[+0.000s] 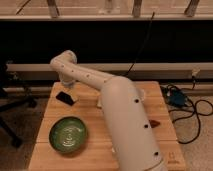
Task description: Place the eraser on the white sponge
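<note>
The eraser (65,97), a small flat black block, lies on the wooden table (55,120) at its back left. My gripper (68,89) hangs from the wrist just above and behind the eraser, at the end of the big white arm (125,120) that crosses the table. The white sponge (99,104) lies to the right of the eraser. Only a sliver of it shows at the arm's left edge.
A green bowl (68,134) sits front left on the table. A dark red-brown elongated object (156,122) lies at the right, beside the arm. A pale object (143,95) shows behind the arm. Cables and a blue box (176,97) lie on the floor at the right.
</note>
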Tool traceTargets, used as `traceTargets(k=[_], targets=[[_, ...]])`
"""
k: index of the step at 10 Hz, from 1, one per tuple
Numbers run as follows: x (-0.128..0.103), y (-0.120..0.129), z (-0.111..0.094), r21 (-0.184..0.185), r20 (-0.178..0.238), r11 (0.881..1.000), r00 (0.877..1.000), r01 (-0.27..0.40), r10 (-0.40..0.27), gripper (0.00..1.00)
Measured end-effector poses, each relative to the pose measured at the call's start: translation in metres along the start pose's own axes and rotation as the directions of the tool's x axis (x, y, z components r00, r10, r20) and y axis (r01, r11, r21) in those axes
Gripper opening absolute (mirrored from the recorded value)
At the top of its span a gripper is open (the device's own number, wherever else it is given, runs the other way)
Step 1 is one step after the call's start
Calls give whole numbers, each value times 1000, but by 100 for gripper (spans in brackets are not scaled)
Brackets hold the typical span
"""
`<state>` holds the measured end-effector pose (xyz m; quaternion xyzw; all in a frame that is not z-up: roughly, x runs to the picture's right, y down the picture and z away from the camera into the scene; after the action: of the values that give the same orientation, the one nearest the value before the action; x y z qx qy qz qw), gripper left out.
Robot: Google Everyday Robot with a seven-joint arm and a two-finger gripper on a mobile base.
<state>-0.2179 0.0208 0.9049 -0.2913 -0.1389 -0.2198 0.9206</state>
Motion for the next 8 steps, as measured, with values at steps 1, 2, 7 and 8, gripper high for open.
traceTargets(k=[1, 2, 7, 8], targets=[[-2, -3, 3, -7, 15, 1000, 1000, -19, 19, 80], [-4, -5, 6, -15, 25, 999, 999, -36, 36, 80], [-25, -24, 30, -36, 51, 995, 995, -89, 91, 80], [-29, -26, 35, -42, 51, 995, 994, -94, 96, 80]])
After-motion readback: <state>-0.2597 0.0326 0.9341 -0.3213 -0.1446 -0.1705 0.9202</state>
